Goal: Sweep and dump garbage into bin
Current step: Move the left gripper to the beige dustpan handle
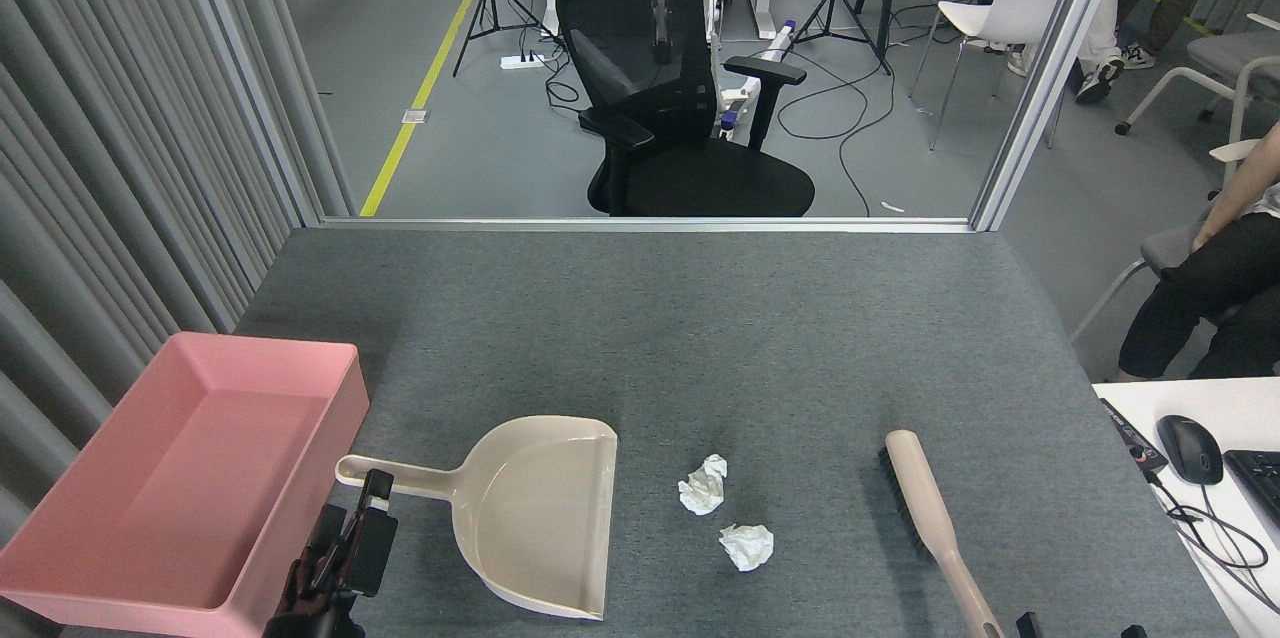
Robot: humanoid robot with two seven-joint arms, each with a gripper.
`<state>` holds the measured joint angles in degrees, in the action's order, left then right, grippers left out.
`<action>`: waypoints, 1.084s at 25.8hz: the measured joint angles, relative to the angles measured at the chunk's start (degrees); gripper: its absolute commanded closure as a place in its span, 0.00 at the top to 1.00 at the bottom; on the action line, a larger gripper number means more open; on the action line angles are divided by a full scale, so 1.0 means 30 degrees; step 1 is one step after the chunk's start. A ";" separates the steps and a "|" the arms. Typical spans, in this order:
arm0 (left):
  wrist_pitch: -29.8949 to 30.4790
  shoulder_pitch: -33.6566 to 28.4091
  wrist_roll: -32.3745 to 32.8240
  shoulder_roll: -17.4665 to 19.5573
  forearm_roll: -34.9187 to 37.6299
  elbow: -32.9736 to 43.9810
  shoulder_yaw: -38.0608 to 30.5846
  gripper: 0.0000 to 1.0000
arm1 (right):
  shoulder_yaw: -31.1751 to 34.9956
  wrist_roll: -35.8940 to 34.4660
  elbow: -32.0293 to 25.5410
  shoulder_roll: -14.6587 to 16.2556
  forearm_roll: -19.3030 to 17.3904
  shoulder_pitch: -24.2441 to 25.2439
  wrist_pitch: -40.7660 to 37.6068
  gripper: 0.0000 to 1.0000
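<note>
The left claw (pixel 345 543) shows only as a dark, narrow shape seen nearly edge-on near the bottom edge, just below the dustpan's handle (pixel 395 477); whether its jaws are apart or together cannot be made out, nor whether it touches the handle. Of the right claw (pixel 1078 630), just two small dark tips poke above the bottom edge, the rest being cut off. The brush (pixel 938 528) runs out of the frame at the bottom, so its handle end is unseen. The pink bin (pixel 205 463) loses its near-left corner to the frame's edge. A seated person (pixel 1215 303) at the right is cropped to an arm and legs.
</note>
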<state>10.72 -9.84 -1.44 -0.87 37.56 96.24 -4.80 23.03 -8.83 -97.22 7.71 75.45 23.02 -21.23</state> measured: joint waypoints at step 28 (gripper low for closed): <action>0.1314 0.0902 0.0041 0.0011 -0.0566 -0.3491 -0.1195 1.00 | -0.0910 0.0072 0.0424 -0.0655 0.1821 -0.0754 0.1568 0.99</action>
<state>14.66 -7.13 -1.32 -0.83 35.86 85.77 -8.38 20.30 -8.61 -95.94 5.75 80.91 20.75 -16.53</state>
